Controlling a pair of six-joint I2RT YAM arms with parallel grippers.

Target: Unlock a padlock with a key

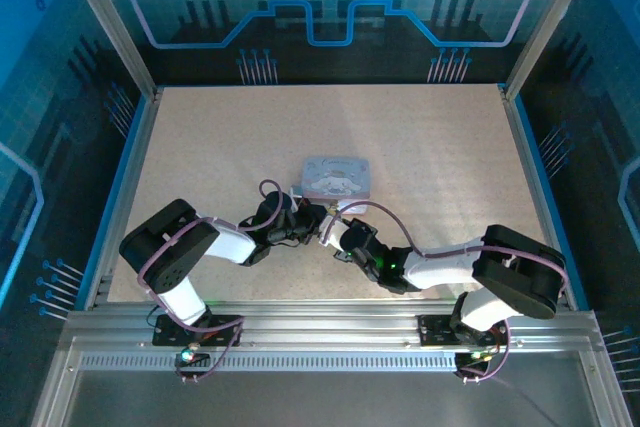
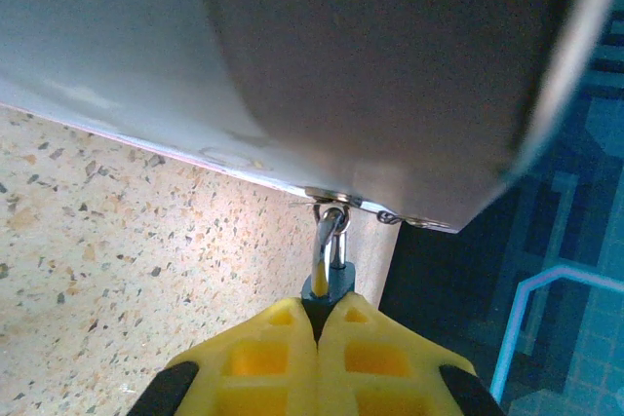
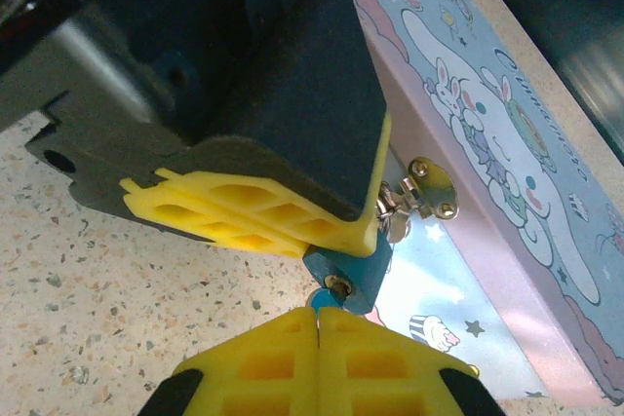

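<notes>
Hanging by a thin silver shackle from the hasp (image 3: 421, 189) of the box (image 3: 487, 133): padlock (image 3: 353, 273), small, dark blue, blocky, tilting keyhole-end toward the near side. Touching that keyhole end, barely showing as a bluish sliver: key (image 3: 318, 297).

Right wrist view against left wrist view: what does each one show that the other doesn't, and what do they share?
Right wrist: the cartoon-printed lid of the tin box and the keyhole in the padlock. Left wrist: the shackle, plainly threaded through the ring of the hasp. Both: the padlock, the hasp, the left gripper shut on the padlock's body, the speckled table.
</notes>
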